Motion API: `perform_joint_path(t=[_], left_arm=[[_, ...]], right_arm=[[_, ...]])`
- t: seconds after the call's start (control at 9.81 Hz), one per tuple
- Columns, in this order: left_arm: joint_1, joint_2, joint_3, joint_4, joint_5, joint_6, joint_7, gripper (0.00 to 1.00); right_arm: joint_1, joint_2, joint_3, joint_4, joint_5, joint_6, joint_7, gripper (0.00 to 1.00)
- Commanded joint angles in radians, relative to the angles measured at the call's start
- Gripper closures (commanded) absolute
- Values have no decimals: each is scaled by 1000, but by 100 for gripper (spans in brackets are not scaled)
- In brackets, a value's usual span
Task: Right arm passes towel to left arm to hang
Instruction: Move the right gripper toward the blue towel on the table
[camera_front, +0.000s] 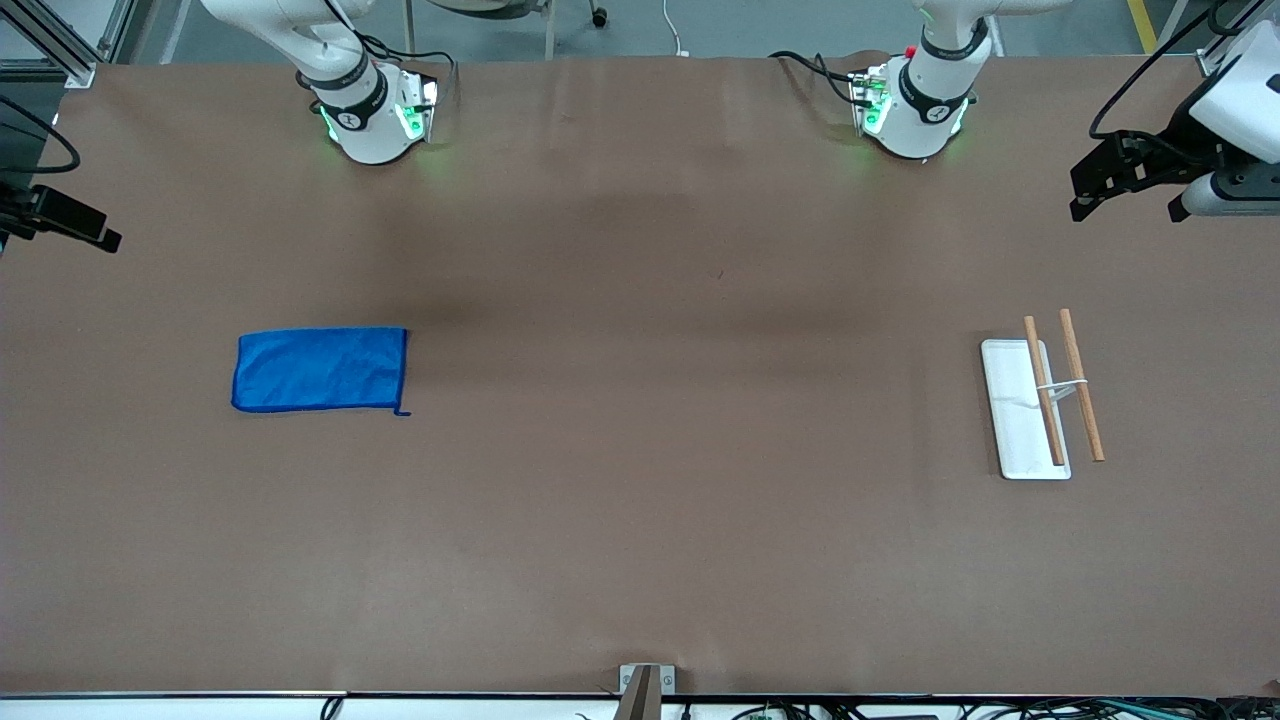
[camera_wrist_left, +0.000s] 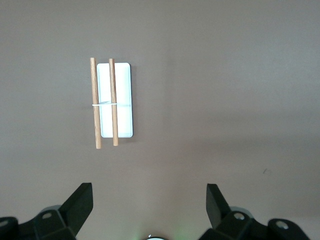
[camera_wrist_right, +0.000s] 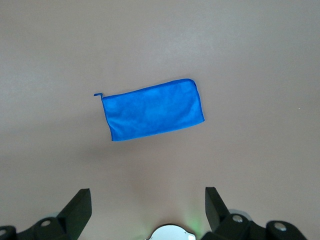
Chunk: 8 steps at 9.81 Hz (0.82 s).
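The blue towel lies flat on the brown table toward the right arm's end, its corner loop pointing toward the left arm's end. It also shows in the right wrist view. My right gripper is open and empty, high above the table, with the towel well clear of its fingers; in the front view it shows at the table's edge. My left gripper is open and empty, high over the left arm's end.
A towel rack stands toward the left arm's end: a white base under two parallel wooden bars. It also shows in the left wrist view. The arm bases stand along the table's edge farthest from the front camera.
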Motion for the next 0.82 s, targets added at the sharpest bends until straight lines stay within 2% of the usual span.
perform_joint_path(t=[0.0, 0.1, 0.41, 0.71], left_arm=[[5, 10, 0, -18, -18, 2, 3, 0], [5, 11, 0, -19, -19, 2, 3, 0], [5, 11, 0, -18, -27, 2, 7, 0], [5, 11, 0, -19, -27, 2, 14, 0]], right_arm=[[25, 11, 7, -62, 7, 25, -16, 0], [34, 34, 7, -126, 3, 104, -16, 0], [57, 49, 7, -420, -51, 423, -70, 0], [37, 155, 6, -644, -54, 789, -96, 0]])
